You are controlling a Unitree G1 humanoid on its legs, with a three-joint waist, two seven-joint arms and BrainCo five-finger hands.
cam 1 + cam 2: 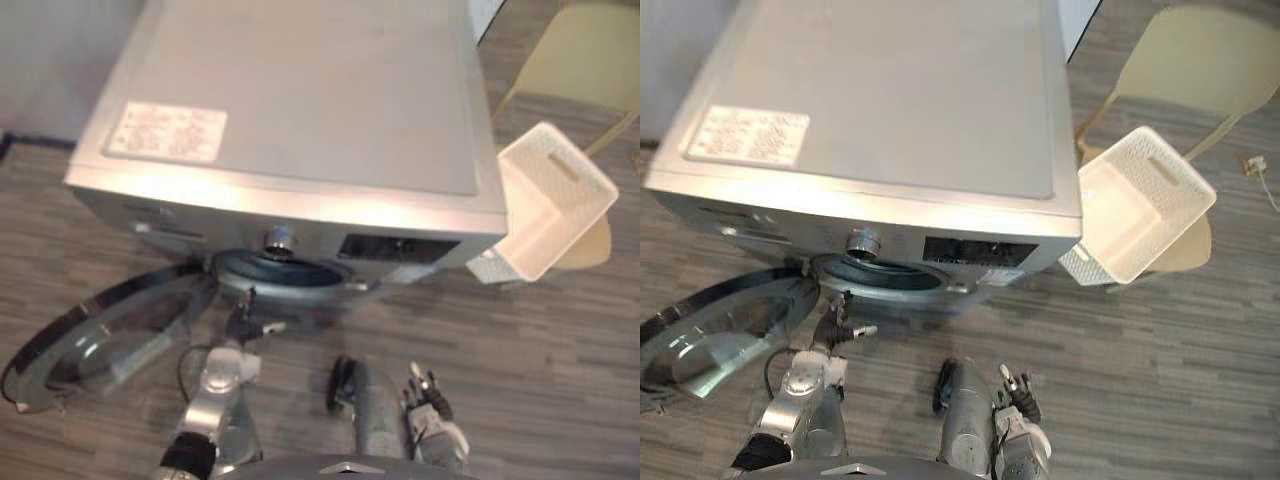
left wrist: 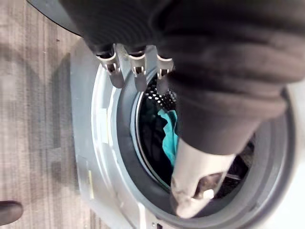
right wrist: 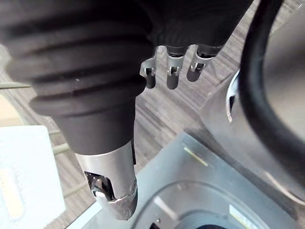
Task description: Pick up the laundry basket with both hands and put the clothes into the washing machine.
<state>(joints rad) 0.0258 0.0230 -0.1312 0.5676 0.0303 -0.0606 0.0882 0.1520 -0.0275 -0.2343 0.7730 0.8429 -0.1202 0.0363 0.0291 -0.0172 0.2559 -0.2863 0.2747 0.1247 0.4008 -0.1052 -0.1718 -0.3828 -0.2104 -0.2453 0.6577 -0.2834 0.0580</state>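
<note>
While the right hand (image 1: 428, 400) hangs nearest, low over the plank floor (image 1: 520, 340), its fingers (image 3: 171, 71) sit side by side, loosely bent, with the thumb (image 3: 112, 191) apart from them, and they hold nothing. A little farther on, the left hand (image 1: 240, 328) reaches up to the mouth of the washer (image 1: 300, 100). Its fingers (image 2: 138, 71) are straight and close together over the grey seal, and its thumb (image 2: 195, 186) is stretched out apart from them; whether any tip touches the rim cannot be told. No cloth is in this hand. To its left the round door (image 1: 100, 335) stands swung wide open, its glass bowl facing up. Past the fingers, inside the drum, lie the clothes (image 2: 167, 136): a teal piece against darker cloth. Farther off, at the washer's right front corner, the white basket (image 1: 575, 180) rests tilted on the seat of a pale yellow chair (image 1: 1190, 60), its open side turned up and its white inside showing, well apart from both hands.
</note>
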